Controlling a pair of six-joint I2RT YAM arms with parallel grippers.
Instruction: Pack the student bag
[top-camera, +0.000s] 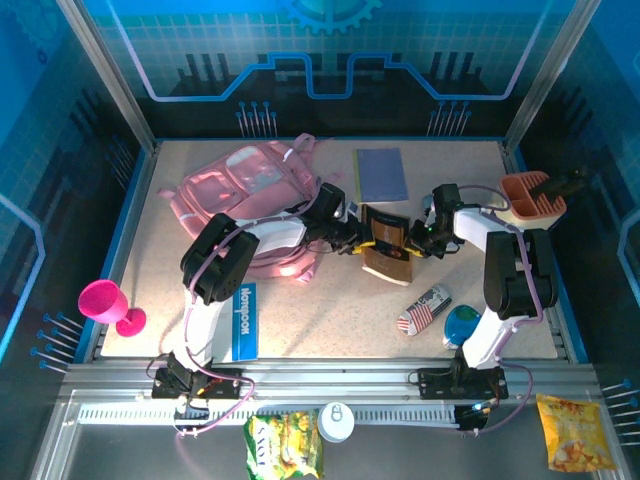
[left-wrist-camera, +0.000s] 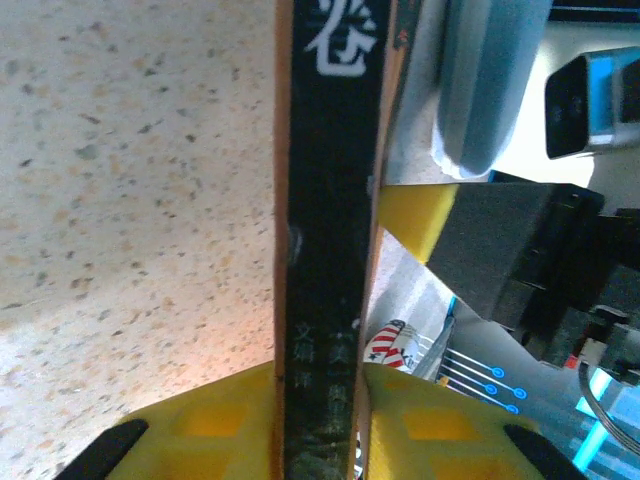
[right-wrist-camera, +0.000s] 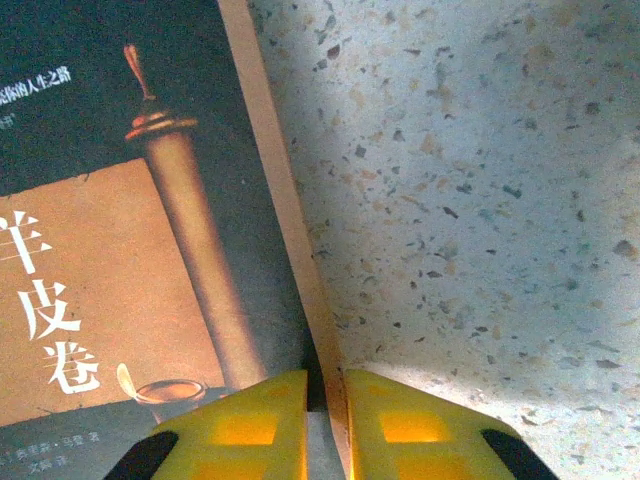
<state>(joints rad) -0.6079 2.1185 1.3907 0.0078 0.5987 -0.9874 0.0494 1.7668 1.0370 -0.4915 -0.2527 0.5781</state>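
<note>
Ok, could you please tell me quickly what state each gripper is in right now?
Left gripper: closed on the book, across its spine.
Right gripper: closed on the same book's cover edge.

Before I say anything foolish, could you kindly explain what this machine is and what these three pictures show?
It is two robot arms bolted at the near edge of a table. One picture looks down from above; the other two come from a camera on each wrist. On the table lie the pink student bag, a blue notebook, a pen holder and a flag-patterned can. Both arms hold one dark book: the left tool grips it at the spine, the right tool pinches its cover edge.
</note>
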